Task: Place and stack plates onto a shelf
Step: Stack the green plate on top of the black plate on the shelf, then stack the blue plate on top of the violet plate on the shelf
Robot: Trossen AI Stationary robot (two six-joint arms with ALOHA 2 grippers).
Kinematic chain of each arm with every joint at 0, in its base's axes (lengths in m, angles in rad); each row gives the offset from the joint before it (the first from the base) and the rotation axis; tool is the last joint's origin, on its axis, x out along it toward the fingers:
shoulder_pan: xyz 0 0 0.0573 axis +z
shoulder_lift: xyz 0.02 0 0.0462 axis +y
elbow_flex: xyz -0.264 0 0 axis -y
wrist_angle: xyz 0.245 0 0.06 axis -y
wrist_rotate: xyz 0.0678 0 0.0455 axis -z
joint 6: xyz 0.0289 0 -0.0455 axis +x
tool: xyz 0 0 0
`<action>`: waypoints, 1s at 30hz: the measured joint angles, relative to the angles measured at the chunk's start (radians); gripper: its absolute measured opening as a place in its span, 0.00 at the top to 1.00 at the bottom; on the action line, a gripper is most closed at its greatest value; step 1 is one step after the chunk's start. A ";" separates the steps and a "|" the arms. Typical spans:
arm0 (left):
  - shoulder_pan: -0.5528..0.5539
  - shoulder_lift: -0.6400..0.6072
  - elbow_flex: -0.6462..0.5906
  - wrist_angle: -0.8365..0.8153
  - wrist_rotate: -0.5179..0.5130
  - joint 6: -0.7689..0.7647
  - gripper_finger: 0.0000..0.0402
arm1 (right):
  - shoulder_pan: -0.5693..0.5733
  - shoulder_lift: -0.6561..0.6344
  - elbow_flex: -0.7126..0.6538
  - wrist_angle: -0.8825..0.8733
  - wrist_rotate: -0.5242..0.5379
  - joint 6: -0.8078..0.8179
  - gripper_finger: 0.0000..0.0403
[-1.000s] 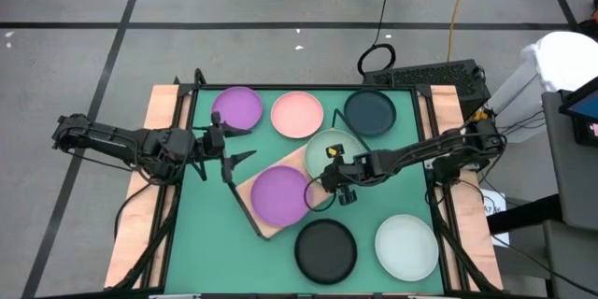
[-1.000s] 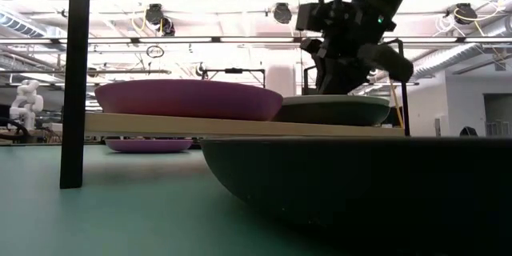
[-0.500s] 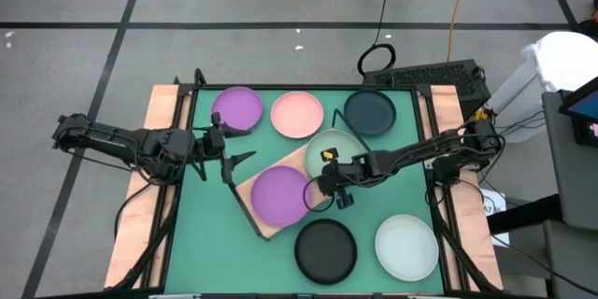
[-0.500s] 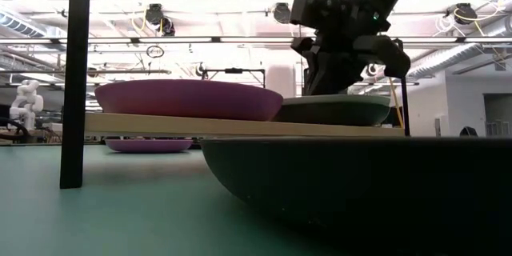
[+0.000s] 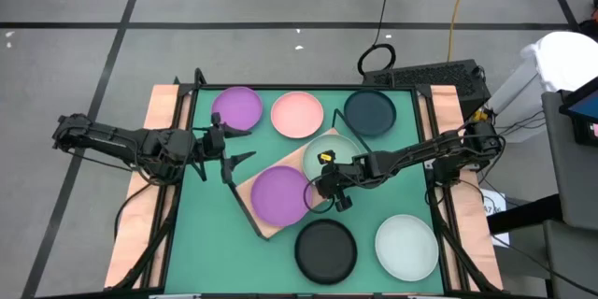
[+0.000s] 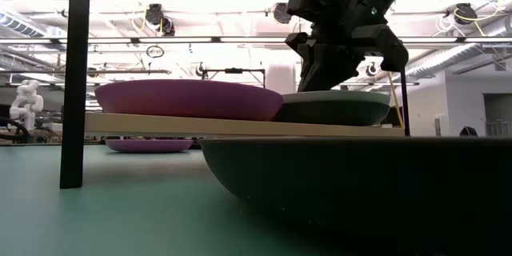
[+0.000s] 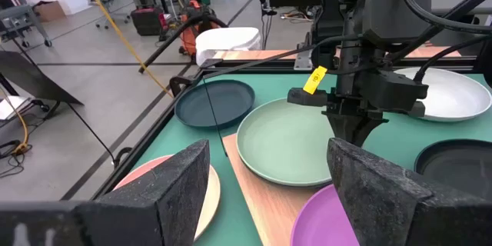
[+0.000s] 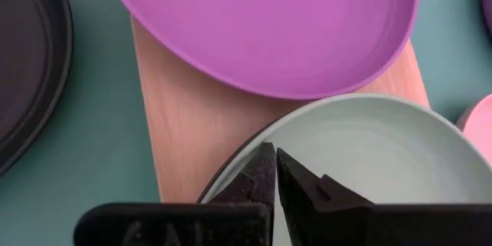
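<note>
The wooden shelf lies slantwise mid-table. On its board rest a purple plate and a pale mint plate, side by side. My right gripper is over the mint plate's edge nearest the purple plate and is shut, holding nothing; the low view shows this gripper coming down onto that plate. My left gripper waits open, left of the shelf, touching nothing. On the table lie another purple plate, a pink one, a dark teal one, a black one and a pale one. My right gripper touches the mint plate just inside its rim on the side facing the purple plate, both fingers inside the plate. The fingers come from above, slanting down. The plate's bottom lies on the shelf board.
Wooden strips and black frame rails run along the table's left and right sides. The black plate sits close to the table's near edge and fills the low view's foreground. A black wire post of the shelf stands at its left end.
My right gripper has moved a little toward the table's left, toward the purple plate on the shelf, staying shut and empty just inside the mint plate's rim. The mint plate has slid slightly along the board with it.
</note>
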 joint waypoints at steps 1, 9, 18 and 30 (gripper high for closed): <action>0.000 0.000 0.000 0.000 0.000 0.000 0.33 | 0.000 0.000 0.000 0.005 0.000 0.000 1.00; 0.000 0.000 0.000 -0.008 0.000 0.000 0.33 | 0.003 -0.076 0.000 -0.014 0.055 0.004 1.00; 0.000 0.000 0.000 -0.008 -0.008 0.001 0.33 | 0.064 -0.232 0.000 -0.049 0.061 0.142 1.00; 0.000 0.000 0.000 -0.045 -0.089 -0.024 0.33 | 0.260 -0.382 0.000 -0.082 0.400 0.206 1.00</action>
